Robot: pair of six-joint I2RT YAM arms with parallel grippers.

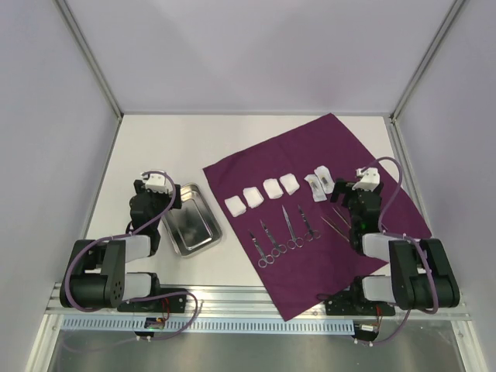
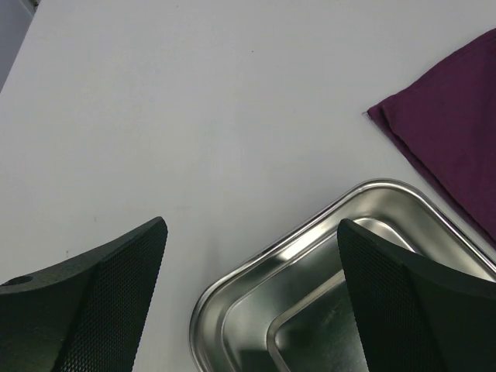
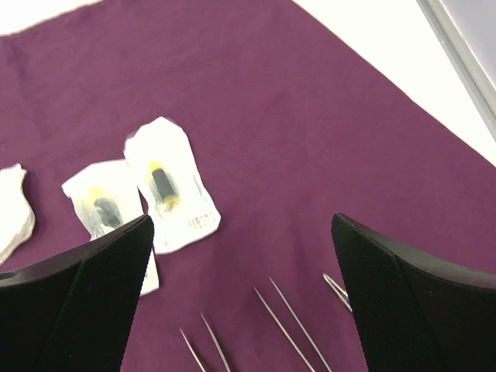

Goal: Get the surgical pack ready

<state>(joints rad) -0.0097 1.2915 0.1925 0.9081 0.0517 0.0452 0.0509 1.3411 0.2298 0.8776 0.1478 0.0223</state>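
Top view: the purple cloth (image 1: 310,147) lies spread flat as a sheet on the white surface (image 1: 170,147), right of centre and turned so one corner points toward the arms. On it sit four white gauze pads (image 1: 253,196) in a slanted row. Nearer the arms is a row of four ring-handled tools (image 1: 291,230), with thin tweezers (image 1: 339,221) to their right. Two small white packets (image 1: 320,184) lie at the right end of the pad row. The steel tray (image 1: 190,219) rests on the bare surface just left of the cloth, nothing in it. The left arm (image 1: 147,209) is beside the tray, and the right arm (image 1: 364,205) is over the cloth's right part.

Left wrist view: the left fingers (image 2: 101,310) are spread wide with nothing between them, above a corner of the tray (image 2: 310,256). A cloth corner (image 2: 449,147) shows at the right.

Right wrist view: the right fingers (image 3: 77,302) are also spread wide and hold nothing, above the cloth (image 3: 310,116). The two packets (image 3: 167,186) lie side by side, each with a dark item inside, and the tweezer tips (image 3: 287,325) show below.
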